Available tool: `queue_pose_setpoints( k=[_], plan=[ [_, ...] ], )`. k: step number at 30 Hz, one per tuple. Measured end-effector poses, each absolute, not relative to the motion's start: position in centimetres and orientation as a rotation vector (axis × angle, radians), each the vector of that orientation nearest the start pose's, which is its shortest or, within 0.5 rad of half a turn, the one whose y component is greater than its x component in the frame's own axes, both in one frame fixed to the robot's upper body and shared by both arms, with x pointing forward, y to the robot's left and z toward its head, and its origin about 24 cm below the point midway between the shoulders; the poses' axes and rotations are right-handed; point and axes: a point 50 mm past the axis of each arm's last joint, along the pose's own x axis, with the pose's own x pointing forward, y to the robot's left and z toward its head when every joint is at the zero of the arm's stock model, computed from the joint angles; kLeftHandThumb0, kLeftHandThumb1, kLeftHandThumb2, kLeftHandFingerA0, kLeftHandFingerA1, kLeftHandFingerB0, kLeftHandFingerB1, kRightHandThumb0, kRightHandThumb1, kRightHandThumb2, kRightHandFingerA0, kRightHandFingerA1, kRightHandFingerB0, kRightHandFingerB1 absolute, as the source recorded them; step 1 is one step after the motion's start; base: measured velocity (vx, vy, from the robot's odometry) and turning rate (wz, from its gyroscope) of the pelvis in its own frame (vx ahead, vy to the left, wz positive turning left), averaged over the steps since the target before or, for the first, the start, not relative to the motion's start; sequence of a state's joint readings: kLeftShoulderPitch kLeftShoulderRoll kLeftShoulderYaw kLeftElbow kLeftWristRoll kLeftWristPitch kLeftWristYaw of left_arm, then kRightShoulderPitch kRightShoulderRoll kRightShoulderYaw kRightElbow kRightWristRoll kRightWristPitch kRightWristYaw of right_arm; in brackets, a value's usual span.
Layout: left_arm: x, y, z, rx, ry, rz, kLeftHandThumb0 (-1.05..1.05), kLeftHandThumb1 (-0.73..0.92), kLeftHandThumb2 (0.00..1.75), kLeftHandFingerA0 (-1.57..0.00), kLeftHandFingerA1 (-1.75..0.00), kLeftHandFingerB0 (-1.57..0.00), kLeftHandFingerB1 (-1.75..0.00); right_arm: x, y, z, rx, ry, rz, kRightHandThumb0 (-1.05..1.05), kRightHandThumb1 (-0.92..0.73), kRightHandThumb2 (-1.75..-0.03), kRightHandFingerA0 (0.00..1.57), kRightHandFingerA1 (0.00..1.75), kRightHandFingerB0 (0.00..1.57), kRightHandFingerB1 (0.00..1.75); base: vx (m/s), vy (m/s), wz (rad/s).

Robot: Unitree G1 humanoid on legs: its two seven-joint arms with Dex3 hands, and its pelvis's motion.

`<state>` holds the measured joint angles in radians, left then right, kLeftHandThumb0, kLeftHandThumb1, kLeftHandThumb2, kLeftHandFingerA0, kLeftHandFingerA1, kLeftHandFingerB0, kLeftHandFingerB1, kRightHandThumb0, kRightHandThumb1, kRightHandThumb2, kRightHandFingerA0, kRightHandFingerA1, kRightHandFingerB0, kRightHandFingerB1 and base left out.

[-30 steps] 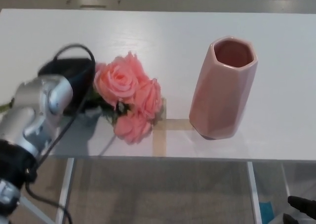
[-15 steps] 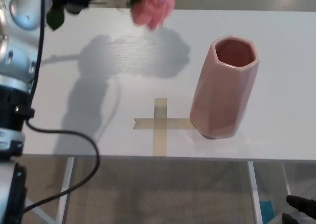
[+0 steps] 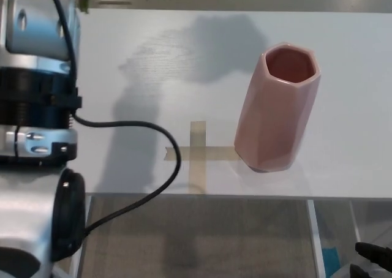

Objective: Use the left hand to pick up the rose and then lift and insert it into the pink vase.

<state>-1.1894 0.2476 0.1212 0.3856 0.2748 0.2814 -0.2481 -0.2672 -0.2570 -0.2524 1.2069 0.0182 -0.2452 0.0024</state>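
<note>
1. Head view, robot: the left arm (image 3: 37, 137) fills the left side of the picture, rising past the top edge. Its casing is silver metal with black ribbed bands, and a black cable (image 3: 131, 168) loops off it. The left hand is out of frame, so the state of its fingers cannot be told.
2. Head view, rose: not visible. Only a soft shadow (image 3: 214, 42) lies on the surface (image 3: 343, 137), up and left of the vase. Judged from this, the rose is lifted above the frame.
3. Head view, vase (image 3: 275, 106): pink, glossy, faceted ceramic with a hexagonal mouth, leaning slightly. The mouth is empty.
4. Head view, marker: a tan tape cross (image 3: 197, 152) lies just left of the vase base.
5. Progress: pick-up and lift appear done. Aligning over the mouth and inserting remain.
6. Right hand (image 3: 373, 259): a dark tip at the lower right corner, fingers unreadable.
</note>
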Motion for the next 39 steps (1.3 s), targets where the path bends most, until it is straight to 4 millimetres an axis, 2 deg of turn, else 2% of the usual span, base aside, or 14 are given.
queue_pose_setpoints(
  k=[2, 13, 19, 23, 29, 39],
  plan=[
    [37.7, 12.6, 33.2, 0.448, -0.484, -0.153, -0.24, 0.79, 0.68, -0.77, -1.55, -0.72, -1.05, 21.5, -26.4, -9.7, -0.083, 0.656, -0.296, -0.21, -0.62, -0.58, 0.60, 0.50, 0.57, 0.48, 0.00, 0.000, 0.00],
    [36.4, 8.7, 34.1, 0.399, -0.517, -0.285, -0.24, 0.80, 0.65, -0.79, -1.46, -0.73, -1.00, 21.3, -26.4, -9.8, -0.081, 0.662, -0.291, -0.20, -0.62, -0.58, 0.61, 0.51, 0.58, 0.48, 0.00, 0.000, 0.00],
    [34.8, 5.3, 34.8, 0.359, -0.551, -0.388, -0.24, 0.81, 0.65, -0.82, -1.47, -0.74, -0.98, 20.3, -26.5, -10.3, -0.081, 0.687, -0.294, -0.20, -0.61, -0.58, 0.61, 0.50, 0.58, 0.48, 0.00, 0.000, 0.02],
    [34.1, 3.6, 35.5, 0.337, -0.558, -0.434, -0.24, 0.81, 0.65, -0.83, -1.46, -0.75, -0.96, 20.2, -26.5, -10.4, -0.080, 0.689, -0.295, -0.21, -0.61, -0.58, 0.61, 0.51, 0.58, 0.48, 0.00, 0.000, 0.00],
    [33.6, 2.5, 36.1, 0.329, -0.564, -0.463, -0.23, 0.81, 0.65, -0.82, -1.45, -0.73, -1.04, 20.2, -26.5, -10.4, -0.080, 0.688, -0.296, -0.20, -0.61, -0.58, 0.62, 0.51, 0.57, 0.48, 0.00, 0.000, 0.00],
    [33.6, 2.2, 36.1, 0.356, -0.557, -0.461, -0.24, 0.81, 0.65, -0.81, -1.44, -0.72, -1.03, 20.3, -26.5, -10.3, -0.080, 0.685, -0.295, -0.20, -0.61, -0.58, 0.61, 0.50, 0.57, 0.48, 0.00, 0.000, 0.00]
  ],
)
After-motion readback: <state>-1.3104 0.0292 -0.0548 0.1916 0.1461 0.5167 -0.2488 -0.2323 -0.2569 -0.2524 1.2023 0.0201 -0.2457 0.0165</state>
